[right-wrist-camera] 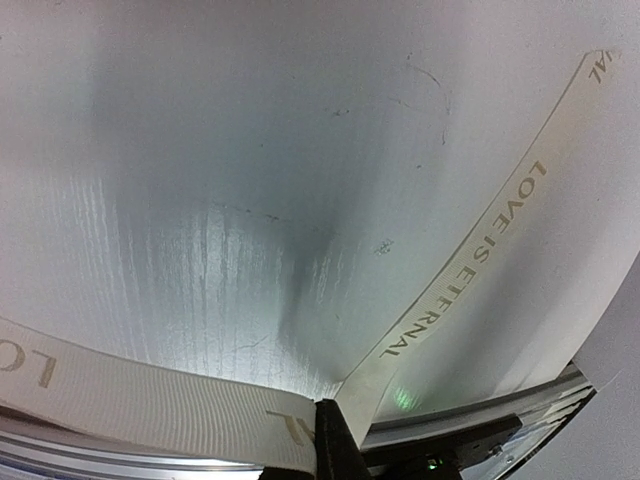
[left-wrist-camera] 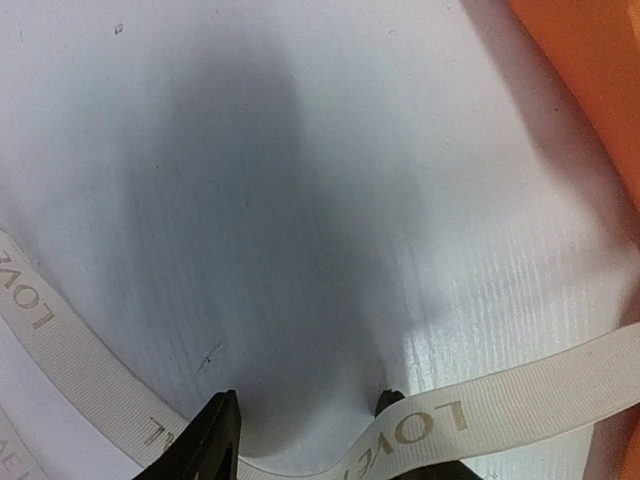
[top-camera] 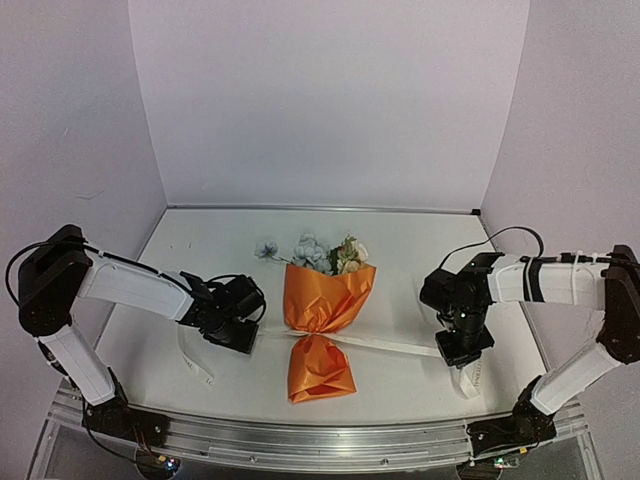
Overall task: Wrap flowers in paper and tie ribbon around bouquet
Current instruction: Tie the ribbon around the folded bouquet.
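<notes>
The bouquet [top-camera: 322,320] lies mid-table, well apart from both side walls, with bare white table [top-camera: 200,250] to its left, right and far side. Its near end lies close to the metal rail [top-camera: 300,440] at the table's near edge. Its long axis runs near to far, and the flowers [top-camera: 325,252] point at the back wall [top-camera: 330,100]. The ribbon [top-camera: 400,347] crosses the pinched waist of the orange paper [top-camera: 325,295] from left to right. The left gripper [top-camera: 245,340] has its fingers apart, the ribbon loose across the gap. The right gripper [top-camera: 460,352] is clenched on the ribbon. The walls are plain and pale.
</notes>
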